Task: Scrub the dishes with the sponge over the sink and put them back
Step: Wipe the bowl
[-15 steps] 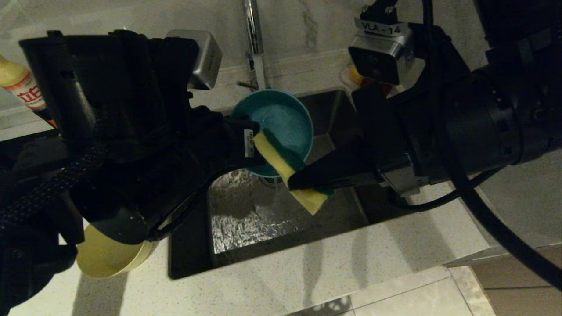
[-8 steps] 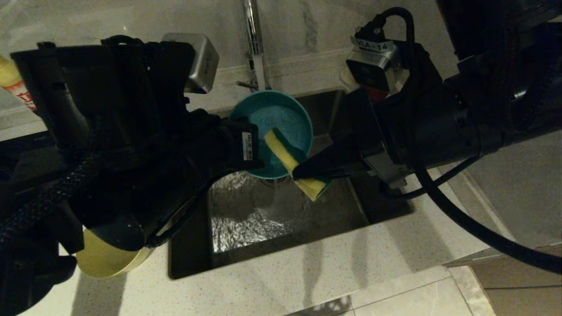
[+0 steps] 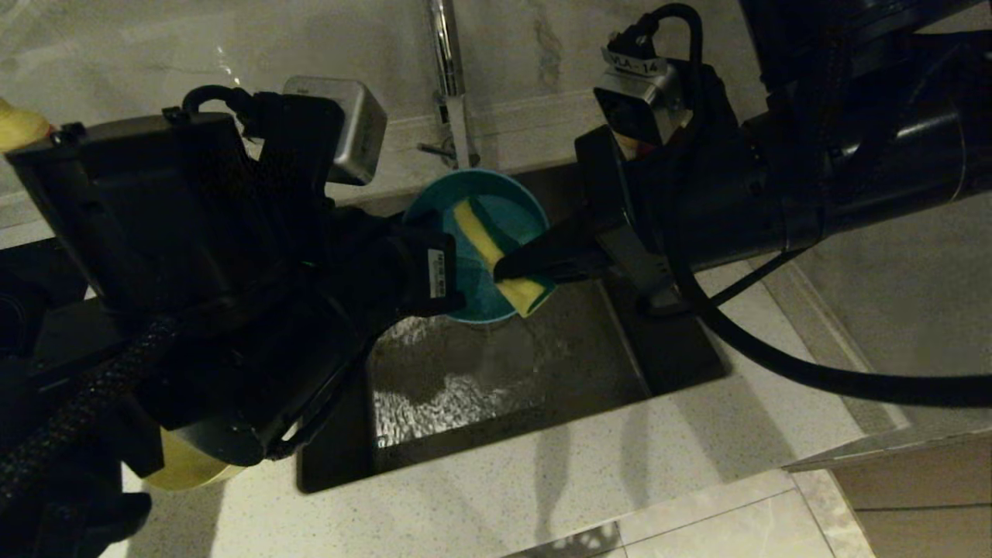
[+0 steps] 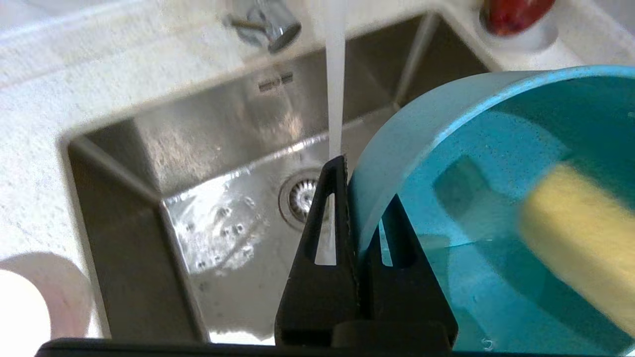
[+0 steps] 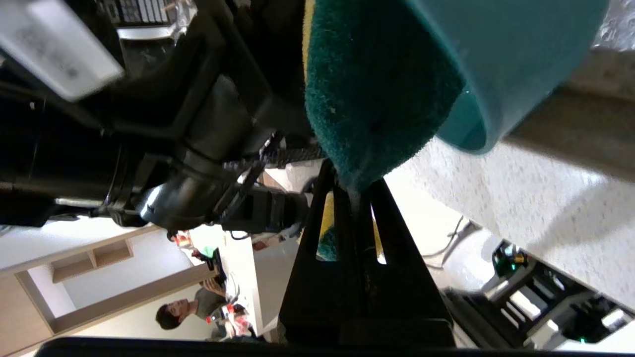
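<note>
Over the sink (image 3: 496, 380), my left gripper (image 3: 448, 267) is shut on the rim of the light blue bowl (image 3: 508, 217) and holds it tilted on edge. One finger is inside the wall and one outside, as the left wrist view shows (image 4: 364, 183). My right gripper (image 3: 502, 271) is shut on the sponge (image 3: 474, 230), whose far end lies inside the bowl against its bottom. The sponge's dark green face (image 5: 377, 89) shows in the right wrist view, pinched at my right gripper (image 5: 354, 186) beside the bowl (image 5: 506, 49). A yellow bowl (image 3: 182, 471) sits on the counter under my left arm.
Water runs from the faucet (image 3: 446, 46) in a stream (image 4: 336, 74) just behind the bowl onto the wet sink floor by the drain (image 4: 297, 198). A bottle (image 3: 15, 124) stands far left. A red item (image 4: 516, 12) sits at the sink's back corner.
My right gripper has pushed the sponge up and further into the bowl, from hanging over its lower rim to lying across its inside. The left wrist has tilted and the bowl has shifted slightly to the front.
</note>
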Robot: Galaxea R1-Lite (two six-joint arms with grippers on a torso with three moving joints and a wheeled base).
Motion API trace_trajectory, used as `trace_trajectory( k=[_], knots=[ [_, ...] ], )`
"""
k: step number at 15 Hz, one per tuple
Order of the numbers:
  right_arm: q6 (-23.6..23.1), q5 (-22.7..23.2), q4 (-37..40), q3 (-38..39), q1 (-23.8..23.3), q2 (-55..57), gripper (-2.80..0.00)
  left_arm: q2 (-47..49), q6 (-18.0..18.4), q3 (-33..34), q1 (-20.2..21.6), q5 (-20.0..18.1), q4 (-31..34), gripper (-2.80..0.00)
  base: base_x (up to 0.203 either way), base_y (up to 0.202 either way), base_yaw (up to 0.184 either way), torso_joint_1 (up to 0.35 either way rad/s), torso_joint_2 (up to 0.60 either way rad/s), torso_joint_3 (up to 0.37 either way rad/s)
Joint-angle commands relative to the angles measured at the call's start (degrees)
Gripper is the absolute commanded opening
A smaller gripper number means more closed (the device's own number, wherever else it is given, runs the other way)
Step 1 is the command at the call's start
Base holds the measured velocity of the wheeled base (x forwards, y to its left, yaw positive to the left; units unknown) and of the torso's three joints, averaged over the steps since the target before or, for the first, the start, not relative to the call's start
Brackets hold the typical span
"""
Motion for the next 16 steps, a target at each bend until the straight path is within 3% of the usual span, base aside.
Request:
trace_trajectory(
  k=[1,6,16],
  knots=[
    [0.3,0.1,0.0,-0.1,-0.1,0.6,-2.80,0.2,0.5,0.2,0.0,0.2,-1.7,-2.80,0.000,0.000,0.000,0.000,0.00,0.000],
    [0.2,0.3,-1.3,-0.2,-3.1,0.9,-2.80,-0.5,0.4,0.8,-0.5,0.1,-2.0,-2.80,0.000,0.000,0.000,0.000,0.00,0.000],
    [0.8,0.2,-1.5,-0.3,-2.8,-2.4,-2.80,-0.7,0.0,3.0,-0.5,0.2,-3.0,-2.80,0.000,0.000,0.000,0.000,0.00,0.000]
  ],
)
